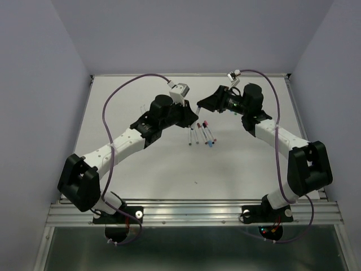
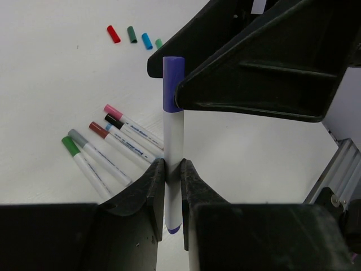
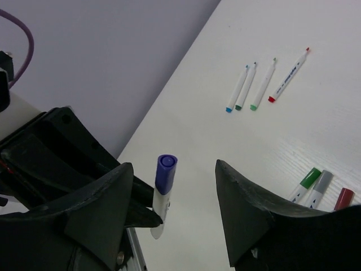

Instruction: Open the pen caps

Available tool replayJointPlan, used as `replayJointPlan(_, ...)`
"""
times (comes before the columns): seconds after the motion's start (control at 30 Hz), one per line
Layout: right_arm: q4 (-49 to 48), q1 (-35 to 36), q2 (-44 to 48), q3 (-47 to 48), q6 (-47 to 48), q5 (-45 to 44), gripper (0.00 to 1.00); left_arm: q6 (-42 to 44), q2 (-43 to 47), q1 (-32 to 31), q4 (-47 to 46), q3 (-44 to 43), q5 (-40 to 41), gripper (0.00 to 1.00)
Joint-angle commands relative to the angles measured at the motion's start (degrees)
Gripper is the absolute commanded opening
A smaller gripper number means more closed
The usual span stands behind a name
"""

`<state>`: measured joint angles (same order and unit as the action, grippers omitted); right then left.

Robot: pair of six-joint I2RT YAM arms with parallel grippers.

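My left gripper (image 2: 174, 169) pinches the pen (image 2: 174, 135) upright by its barrel, my right gripper (image 3: 176, 169) gapes around the purple cap (image 2: 172, 84) on top (off-centre), so closing unevenly could tilt the pen loose.

Left end effector (image 2: 172, 175) clamps a white pen (image 2: 174, 135) upright; right end effector (image 2: 168, 79) straddles its purple cap (image 2: 173, 70). Six capped pens (image 2: 125, 148) and four loose caps (image 2: 131, 35) lie on the surface (image 2: 51, 84).

A white tabletop (image 1: 169, 169) is sitting between pale lilac walls (image 1: 45, 84); a silver ribbed rail (image 1: 192, 210), seemingly aluminium, is edging its near side.
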<state>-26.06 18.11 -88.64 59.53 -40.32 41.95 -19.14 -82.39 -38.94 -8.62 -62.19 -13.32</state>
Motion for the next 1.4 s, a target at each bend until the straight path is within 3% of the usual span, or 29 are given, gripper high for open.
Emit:
replayJointPlan(0.0,-2.0,0.5,0.6,2.9,0.8,-2.3,0.66,0.0,3.6,-0.2,-4.5,1.1,-0.9,0.00)
replayJointPlan(0.07,-1.8,0.5,1.0,2.6,0.9,-3.0,0.64,-0.1,3.8,-0.3,-4.6,1.3,-1.0,0.00)
replayJointPlan(0.23,-2.6,1.1,0.6,3.1,0.6,-2.8,0.41,-0.4,3.4,-0.2,-5.0,1.1,-2.0,0.00)
replayJointPlan(0.33,-3.9,1.1,0.1,3.2,-0.5,-1.8,0.34,-0.5,2.9,-0.3,-5.3,1.0,-1.9,0.00)
replayJointPlan(0.43,-5.2,1.1,-0.1,3.2,-1.4,-1.2,0.19,-0.9,2.5,-0.3,-5.7,1.0,-1.9,0.00)
replayJointPlan(0.47,-5.5,1.1,-0.1,3.1,-1.6,-1.3,0.09,-0.9,2.4,-0.3,-5.9,1.1,-2.1,0.00)
replayJointPlan(0.53,-5.9,1.1,0.1,3.0,-1.8,-2.0,0.02,-1.3,2.2,-0.3,-6.2,1.4,-2.8,0.00)
replayJointPlan(0.7,-3.8,1.1,1.5,2.8,-1.5,-10.0,0.01,-4.5,2.7,-0.2,-9.4,5.3,-5.2,0.00)
replayJointPlan(0.97,7.1,-1.8,-0.3,12.1,3.7,-29.0,0.01,-7.8,6.3,-0.6,-10.1,15.6,-9.4,0.00)
replayJointPlan(1.17,8.8,-6.9,-5.2,18.8,4.3,-31.7,0.01,-10.1,7.1,-2.1,-9.4,19.2,-9.4,0.00)
replayJointPlan(1.37,9.3,-10.0,-9.0,23.6,5.3,-28.3,0.01,-10.5,7.6,-2.4,-8.4,19.7,-8.1,0.00)
